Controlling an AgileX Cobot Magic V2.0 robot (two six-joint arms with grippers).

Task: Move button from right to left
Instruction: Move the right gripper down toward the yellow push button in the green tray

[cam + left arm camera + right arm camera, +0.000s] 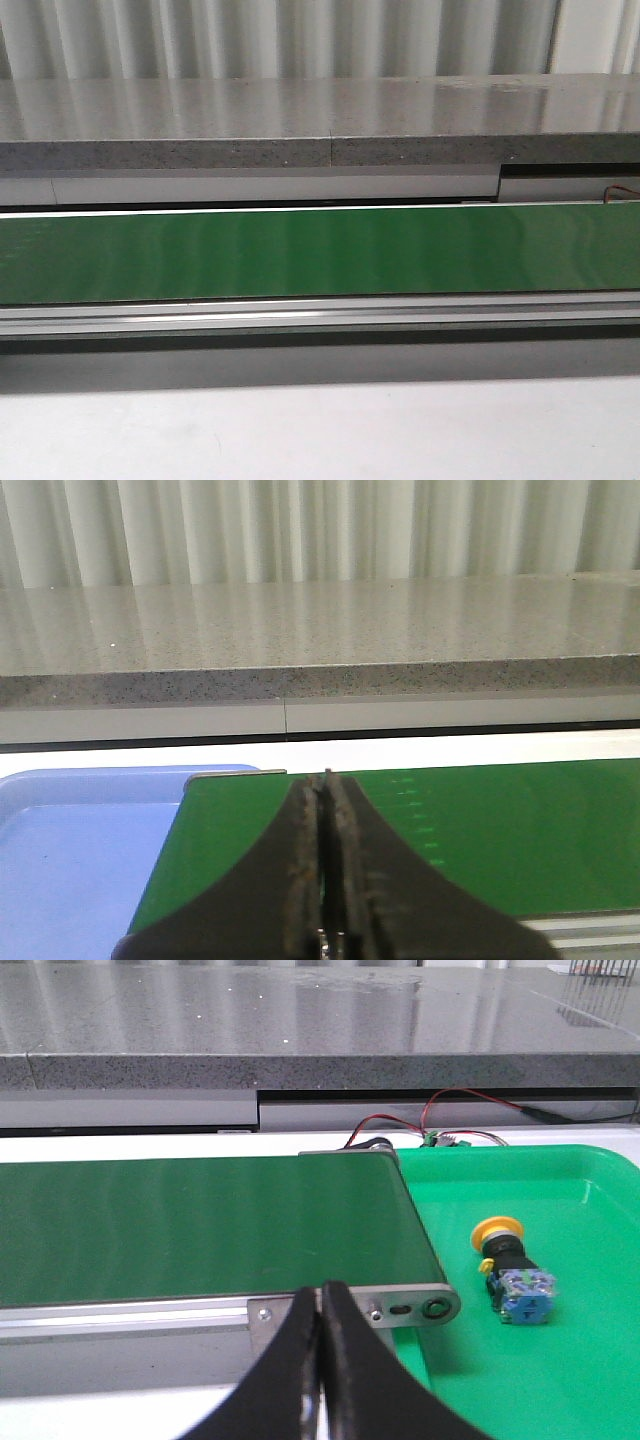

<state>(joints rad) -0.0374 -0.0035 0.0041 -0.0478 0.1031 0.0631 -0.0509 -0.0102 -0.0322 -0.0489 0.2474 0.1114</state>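
The button [512, 1268] lay untouched in the green tray [590, 1380], and both end effectors, left [326, 880] and right [320, 1360], were pressed together, holding nothing.

The left black two-fingered hand [327, 780] has its fingers pressed together, nothing between them, above the end of a flat green conveyor belt [500, 830]. Beside that end lies a pale blue plastic tray [70, 850]. Beyond runs a speckled grey stone counter [320, 630].
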